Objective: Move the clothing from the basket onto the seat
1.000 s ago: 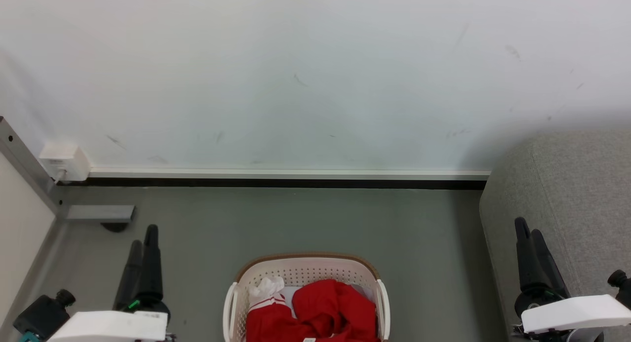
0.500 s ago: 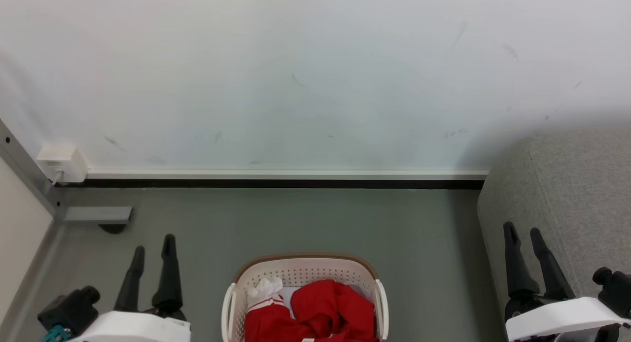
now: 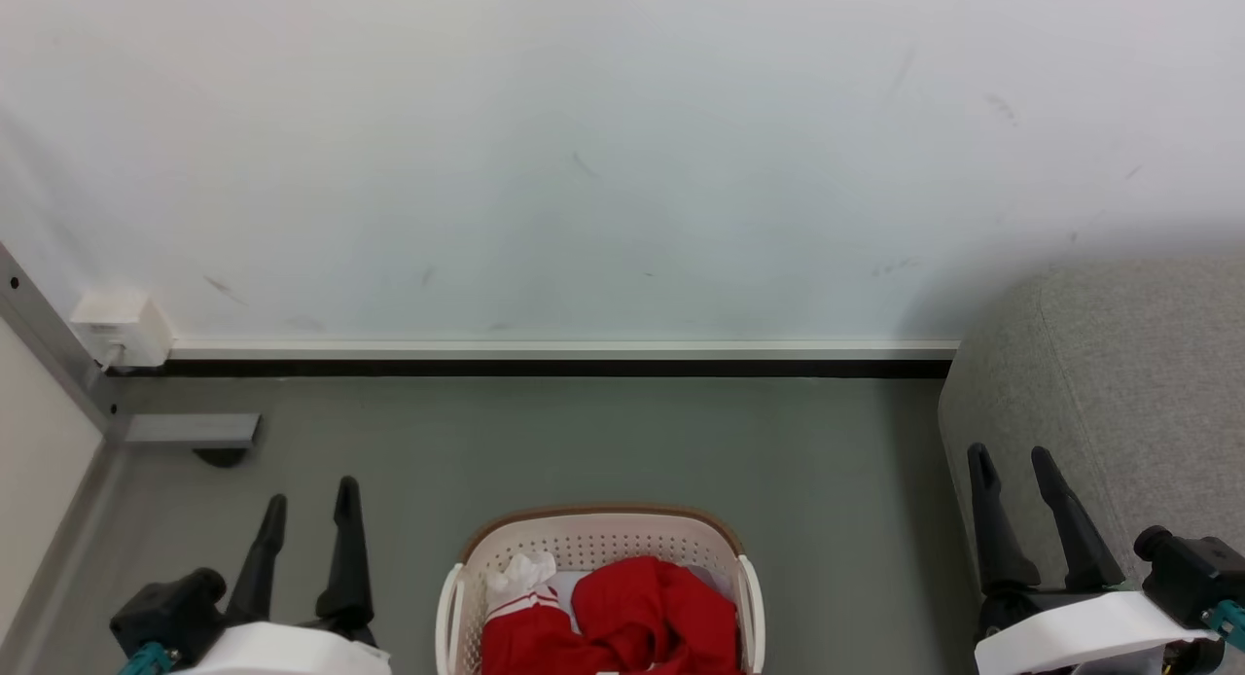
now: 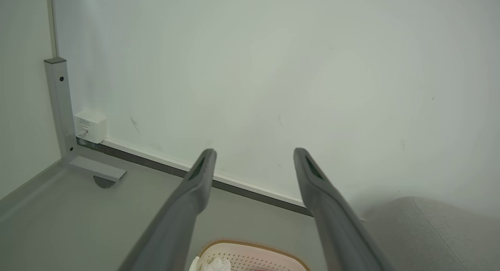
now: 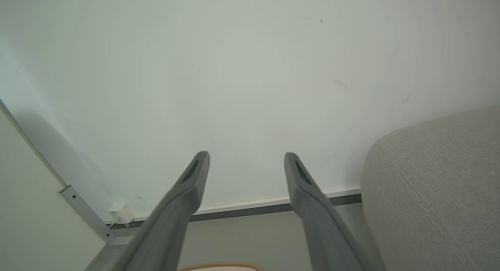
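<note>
Red clothing (image 3: 642, 612) in basket (image 3: 593, 539), none on visible seat (image 3: 1148, 364); left gripper (image 3: 312, 492) and right gripper (image 3: 1010, 452) spread, empty. Whole job pending.

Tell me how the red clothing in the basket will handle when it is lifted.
Probably floppy: the red clothing lies crumpled in soft folds, so it should drape from a pinch. Likely light for its bulk, being thin-looking fabric. Its pieces overlap in the basket, so lifting one may drag another along.
</note>
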Available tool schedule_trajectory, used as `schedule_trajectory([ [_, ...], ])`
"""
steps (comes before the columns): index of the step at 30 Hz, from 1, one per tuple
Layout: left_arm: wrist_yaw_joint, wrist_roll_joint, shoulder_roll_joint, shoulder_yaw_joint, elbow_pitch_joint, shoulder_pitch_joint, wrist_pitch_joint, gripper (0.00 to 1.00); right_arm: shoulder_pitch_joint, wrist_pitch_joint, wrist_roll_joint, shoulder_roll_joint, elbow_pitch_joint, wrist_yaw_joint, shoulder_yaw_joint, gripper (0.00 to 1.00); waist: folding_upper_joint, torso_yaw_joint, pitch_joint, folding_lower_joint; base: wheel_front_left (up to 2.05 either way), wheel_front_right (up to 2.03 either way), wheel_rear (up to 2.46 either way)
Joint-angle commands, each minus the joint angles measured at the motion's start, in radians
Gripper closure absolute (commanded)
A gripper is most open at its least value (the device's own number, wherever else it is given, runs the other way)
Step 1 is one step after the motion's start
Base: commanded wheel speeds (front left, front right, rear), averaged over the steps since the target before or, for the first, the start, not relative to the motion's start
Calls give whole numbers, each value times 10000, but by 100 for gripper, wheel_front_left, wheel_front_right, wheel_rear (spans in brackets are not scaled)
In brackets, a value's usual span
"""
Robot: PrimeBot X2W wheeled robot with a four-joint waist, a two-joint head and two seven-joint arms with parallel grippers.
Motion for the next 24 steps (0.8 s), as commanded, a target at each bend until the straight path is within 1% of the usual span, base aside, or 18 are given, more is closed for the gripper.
schedule_trajectory([
  [1,67,342,148,-26,-50,5,-107,0,-235,-113,-259,-69,-52,-14,12,0,0,-8,-9,0,0,0,0],
  [9,281,1012,246,-175,-241,94,-298,0,-178,-299,-857,-38,43,-14,137,0,0,-38,-72,0,0,0,0],
  [24,537,2267,424,-442,-453,186,-619,0,-340,-618,-1943,-36,253,-17,365,0,0,-78,-73,0,0,0,0],
])
